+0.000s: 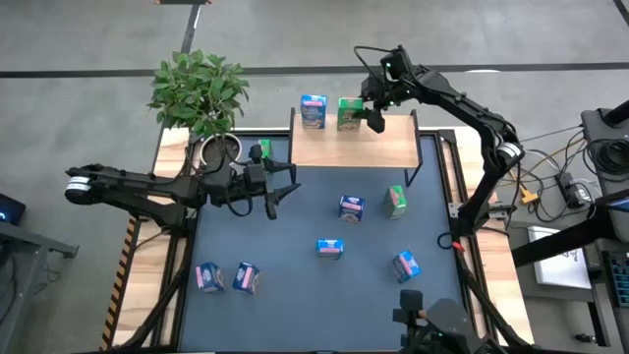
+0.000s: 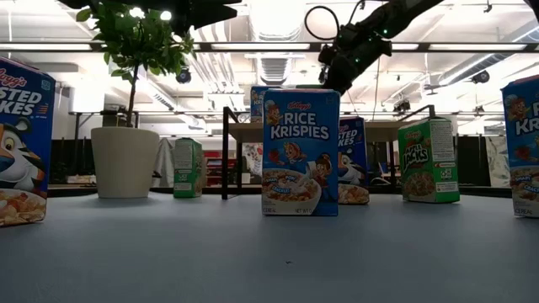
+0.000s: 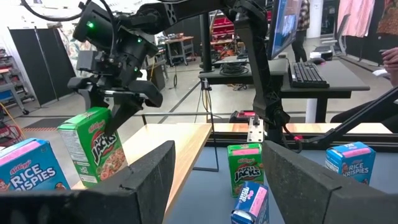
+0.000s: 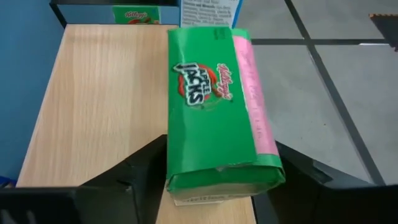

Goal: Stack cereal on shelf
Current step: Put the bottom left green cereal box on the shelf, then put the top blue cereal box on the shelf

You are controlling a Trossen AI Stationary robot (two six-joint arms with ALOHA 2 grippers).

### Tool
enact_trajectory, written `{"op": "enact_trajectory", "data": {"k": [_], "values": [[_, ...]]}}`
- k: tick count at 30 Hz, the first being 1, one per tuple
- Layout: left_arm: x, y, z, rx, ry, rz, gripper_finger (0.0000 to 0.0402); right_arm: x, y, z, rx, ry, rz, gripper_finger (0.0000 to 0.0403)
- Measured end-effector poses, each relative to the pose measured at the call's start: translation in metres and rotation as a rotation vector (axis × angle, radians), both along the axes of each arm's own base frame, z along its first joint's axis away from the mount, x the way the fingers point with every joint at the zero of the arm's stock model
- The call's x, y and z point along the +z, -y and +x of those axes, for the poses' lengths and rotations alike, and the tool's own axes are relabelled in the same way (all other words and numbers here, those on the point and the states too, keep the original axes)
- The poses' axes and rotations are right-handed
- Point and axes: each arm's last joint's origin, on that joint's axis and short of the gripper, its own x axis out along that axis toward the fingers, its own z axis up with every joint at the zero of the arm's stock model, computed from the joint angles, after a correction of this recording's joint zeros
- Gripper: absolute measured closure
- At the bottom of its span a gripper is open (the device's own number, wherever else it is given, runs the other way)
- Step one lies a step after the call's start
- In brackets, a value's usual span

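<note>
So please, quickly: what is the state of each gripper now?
Left gripper: open, holding nothing, above the blue mat.
Right gripper: open around the green cereal box on the shelf.

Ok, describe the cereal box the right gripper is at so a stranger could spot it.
Find the small wooden shelf at the far edge of the table. Two boxes stand along its back edge. It is the green Apple Jacks box under the right gripper, beside the blue box.
</note>
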Motion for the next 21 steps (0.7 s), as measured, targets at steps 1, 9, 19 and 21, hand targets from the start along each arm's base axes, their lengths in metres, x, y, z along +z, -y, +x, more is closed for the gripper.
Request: {"op": "enact_trajectory", "data": {"k": [1,9,19,21], "values": [[0.0,0.0,0.0,0.0,0.0,0.0,0.0178,0.0,0.0,0.0,-0.002,0.002,0.002,0.0168],[-0.001,0.0,0.0,0.0,-0.002,-0.02,0.0178,0.026,-0.016,-0.012,-0.037,0.055,0.004,0.0148],[-0.02,0.002,-0.001,-0.007,-0.041,-0.115,0.0178,0.08,-0.095,-0.021,0.031,0.162,0.053,0.0186],[-0.026,0.005,-0.001,-0.017,-0.053,-0.132,0.0178,0.085,-0.118,-0.017,0.089,0.166,0.074,0.0193]]}}
